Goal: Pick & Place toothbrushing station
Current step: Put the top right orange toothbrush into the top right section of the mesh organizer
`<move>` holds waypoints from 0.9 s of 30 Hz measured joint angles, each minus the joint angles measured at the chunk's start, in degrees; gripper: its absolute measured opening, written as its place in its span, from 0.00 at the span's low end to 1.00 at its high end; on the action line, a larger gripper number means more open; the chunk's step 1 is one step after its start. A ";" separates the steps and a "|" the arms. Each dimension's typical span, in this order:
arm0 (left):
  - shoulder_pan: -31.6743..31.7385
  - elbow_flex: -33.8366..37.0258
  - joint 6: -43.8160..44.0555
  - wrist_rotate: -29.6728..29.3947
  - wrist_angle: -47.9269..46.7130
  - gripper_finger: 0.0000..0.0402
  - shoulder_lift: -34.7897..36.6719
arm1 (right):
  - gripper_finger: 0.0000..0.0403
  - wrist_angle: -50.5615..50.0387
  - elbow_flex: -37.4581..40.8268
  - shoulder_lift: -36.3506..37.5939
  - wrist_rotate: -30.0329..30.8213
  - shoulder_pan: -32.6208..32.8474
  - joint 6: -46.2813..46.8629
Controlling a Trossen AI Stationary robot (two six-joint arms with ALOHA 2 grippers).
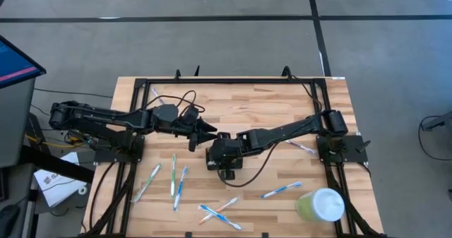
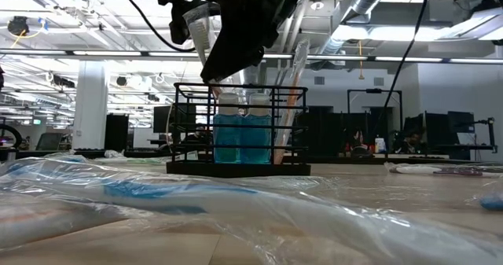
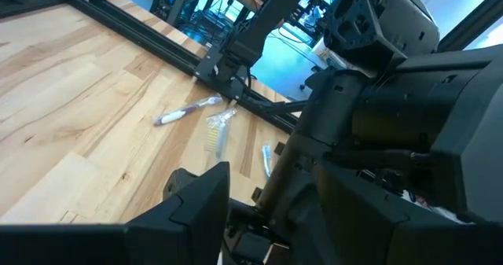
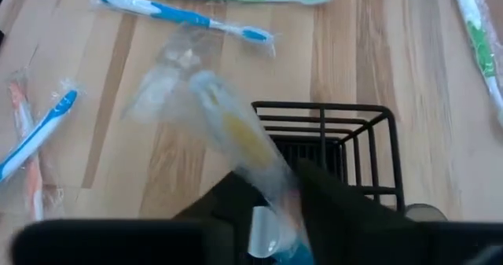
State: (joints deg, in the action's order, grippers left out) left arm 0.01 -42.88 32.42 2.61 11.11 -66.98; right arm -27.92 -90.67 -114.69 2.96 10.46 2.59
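Station (image 4: 330, 151): black wire holder, mid-surface, directly under right gripper; blue bottles inside it in the low view.
Right gripper (image 1: 224, 155): hangs over the station, jaws clenched on a wrapped yellow brush (image 4: 236, 139); brush tilted above the slotted top.
Left gripper (image 1: 205, 132): just beside right gripper, on its far-left side, above the surface; jaws part-open, nothing between them.
Gap between arms: narrow; left fingertips close to right wrist; touching or not, cannot tell.
Surface (image 1: 247, 104): wood planks, black frame rail along the edges.
Open room: far half of surface mostly bare, apart from cable loops near left arm.
Near-left clutter: three wrapped brushes (image 1: 173, 176), green and blue, lying roughly side by side, near the station.
Near-middle clutter: crossed blue and orange brushes (image 1: 219, 212) close to the near edge.
Near-right clutter: one blue brush (image 1: 281, 190), then a green cup (image 1: 319, 205) with white lid at the near-right corner.
Right side: one more wrapped brush (image 1: 300, 147) under the right arm.
Low view foreground: wrapped brush (image 2: 157, 190) close to lens, blocking much of the surface.
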 joint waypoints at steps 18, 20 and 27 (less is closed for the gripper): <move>0.00 0.00 0.00 0.02 0.01 0.46 0.00 | 0.02 -0.38 -0.07 0.13 0.04 -1.33 -0.13; 0.00 -0.01 0.00 0.02 0.00 0.46 0.00 | 0.03 -0.34 -0.07 0.13 0.04 -1.30 -0.18; 0.00 -0.01 0.00 0.02 0.01 0.46 0.00 | 0.04 -1.53 -1.75 0.09 0.07 -1.28 -1.56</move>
State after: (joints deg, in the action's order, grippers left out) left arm 0.01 -42.89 32.42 2.63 11.12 -66.98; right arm -29.45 -92.42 -114.61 3.03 9.18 1.03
